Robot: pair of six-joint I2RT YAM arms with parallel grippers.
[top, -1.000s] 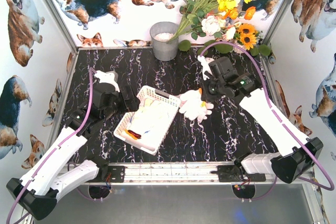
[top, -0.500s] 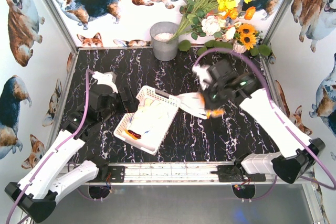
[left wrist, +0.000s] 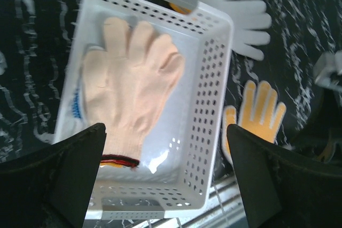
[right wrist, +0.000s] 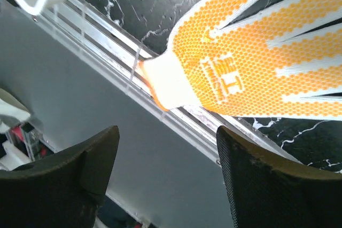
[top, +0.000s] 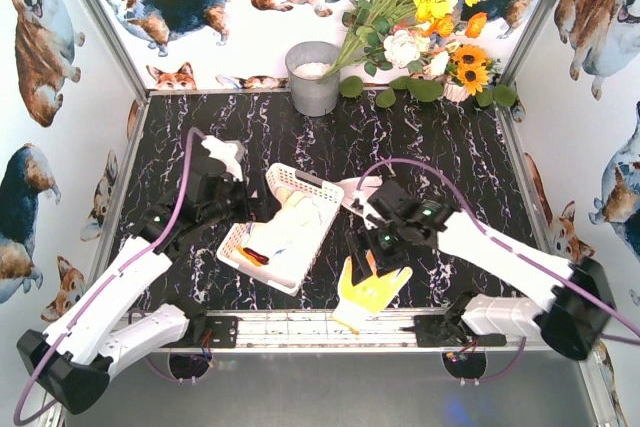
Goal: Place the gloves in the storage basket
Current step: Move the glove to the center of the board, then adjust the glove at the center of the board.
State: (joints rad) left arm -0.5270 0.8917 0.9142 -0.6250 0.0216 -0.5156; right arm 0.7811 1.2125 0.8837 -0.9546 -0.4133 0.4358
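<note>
The left gripper gaped over the storage basket, which held a red-cuffed cream glove, while the right gripper, fingers apart, hung above an orange-dotted glove at the table's near edge, its palm print, shown only by the right wrist view, unreadable.

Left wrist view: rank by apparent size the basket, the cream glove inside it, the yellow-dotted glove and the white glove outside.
1. storage basket
2. cream glove
3. yellow-dotted glove and white glove: look alike, both partly hidden.
</note>
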